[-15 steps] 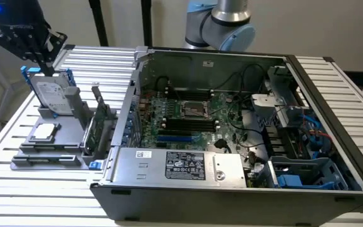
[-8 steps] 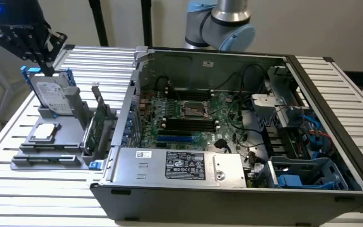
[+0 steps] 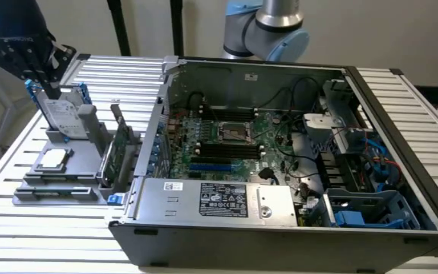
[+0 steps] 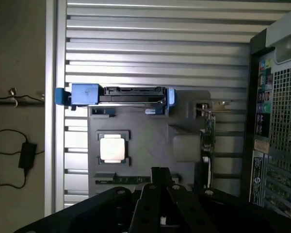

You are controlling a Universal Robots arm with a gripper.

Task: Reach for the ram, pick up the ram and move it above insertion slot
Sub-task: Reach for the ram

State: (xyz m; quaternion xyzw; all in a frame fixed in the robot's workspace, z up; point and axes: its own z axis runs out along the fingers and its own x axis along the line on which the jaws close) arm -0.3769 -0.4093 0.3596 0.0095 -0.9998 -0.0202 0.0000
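The ram [image 4: 128,180] lies as a thin dark-green stick, seen edge-on, in a groove of the grey holder [image 4: 150,141], on the side of the CPU away from the hard drive. In the exterior view the ram [image 3: 57,192] sits at the holder's front edge. My black gripper [image 3: 50,84] hangs at that view's upper left, above the upright hard drive [image 3: 63,117], well clear of the ram. Its fingers [image 4: 159,175] are shut, with nothing between them. The black insertion slots [image 3: 230,149] lie on the motherboard inside the open case.
On the holder are a silver CPU [image 3: 55,160] and a taller green card with a metal bracket [image 3: 120,151]. The open computer case [image 3: 203,228] fills the exterior view's middle and right, with its side wall next to the holder. The table is slatted aluminium [image 3: 21,228].
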